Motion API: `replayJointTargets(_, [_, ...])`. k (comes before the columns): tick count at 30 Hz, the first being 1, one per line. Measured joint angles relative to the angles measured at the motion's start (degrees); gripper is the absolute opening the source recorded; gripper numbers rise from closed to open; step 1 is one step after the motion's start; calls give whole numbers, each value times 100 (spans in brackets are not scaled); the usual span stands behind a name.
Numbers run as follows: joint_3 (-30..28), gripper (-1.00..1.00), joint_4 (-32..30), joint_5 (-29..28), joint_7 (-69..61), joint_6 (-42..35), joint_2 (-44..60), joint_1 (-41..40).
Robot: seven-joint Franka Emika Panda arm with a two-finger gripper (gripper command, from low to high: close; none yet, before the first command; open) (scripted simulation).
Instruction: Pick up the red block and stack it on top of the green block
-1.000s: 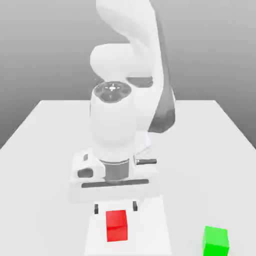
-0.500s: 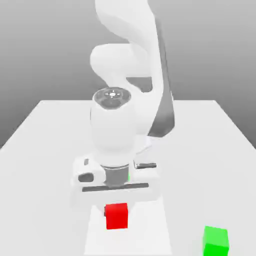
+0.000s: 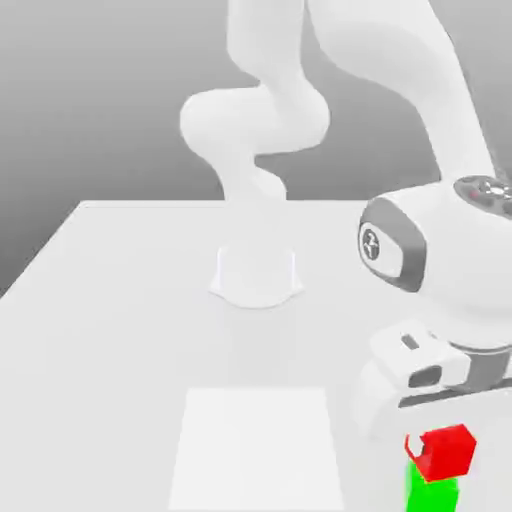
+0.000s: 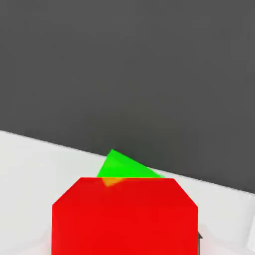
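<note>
The red block (image 3: pixel 447 451) hangs tilted just under my hand at the lower part of the exterior view's right, with my gripper (image 3: pixel 438 449) shut on it. Directly below it stands the green block (image 3: pixel 430 495) on the table, and the red block's lower edge reaches the green block's top; I cannot tell whether they touch. In the hand view the red block (image 4: pixel 124 219) is close in front, and a corner of the green block (image 4: pixel 124 167) pokes out from behind it.
A brighter white square patch (image 3: pixel 255 445) lies on the white table (image 3: pixel 110 320) near its front middle. The arm's round base (image 3: pixel 255 275) stands at the back centre. The green block sits close to the table's front edge.
The hand closed on the red block at the white patch, lifted it and swung to the exterior view's right, so the block now hangs over the green one.
</note>
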Motion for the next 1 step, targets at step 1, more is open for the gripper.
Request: replayJointTargets(1, [0, 100, 0, 0, 0, 0, 0, 0])
